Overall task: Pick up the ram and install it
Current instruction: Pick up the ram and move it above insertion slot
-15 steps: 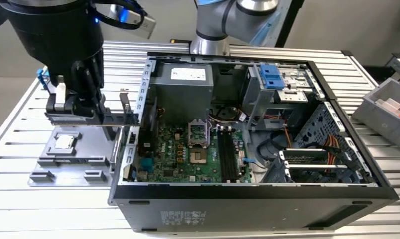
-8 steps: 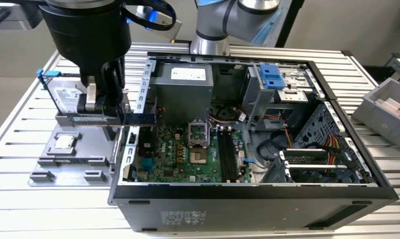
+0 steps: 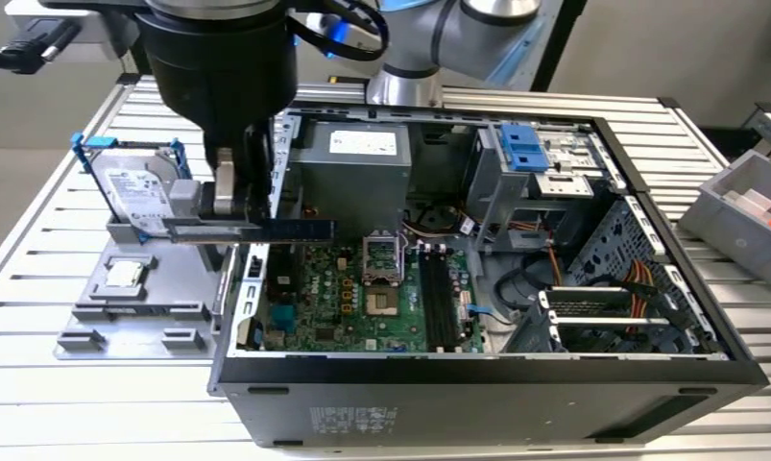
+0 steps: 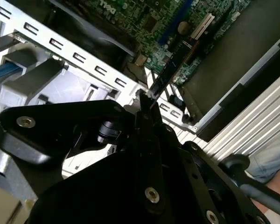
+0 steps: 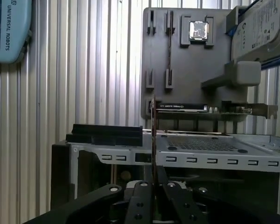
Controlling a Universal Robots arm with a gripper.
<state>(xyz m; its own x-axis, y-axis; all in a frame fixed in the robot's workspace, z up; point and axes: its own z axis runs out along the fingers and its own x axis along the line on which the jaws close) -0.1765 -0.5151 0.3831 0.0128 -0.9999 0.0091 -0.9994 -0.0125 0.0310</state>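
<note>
The ram (image 3: 298,229) is a thin bluish-green stick held level above the open computer case's wall, on the exterior view's left. My gripper (image 3: 231,223) is shut on it near its middle, and one end sticks out over the case. In both wrist views the ram shows edge-on as a thin dark strip (image 4: 170,67) (image 5: 153,140) rising from between the black fingers (image 4: 151,121) (image 5: 142,196). The long black memory slots (image 3: 439,288) lie farther toward the exterior view's right on the board.
A grey fixture plate (image 3: 129,307) beside the case carries a silver hard drive in a blue frame (image 3: 135,182) and a small square chip (image 3: 125,274). The case (image 3: 488,370) holds a power supply, drive cage and cables. A grey bin (image 3: 744,206) stands at the exterior view's right.
</note>
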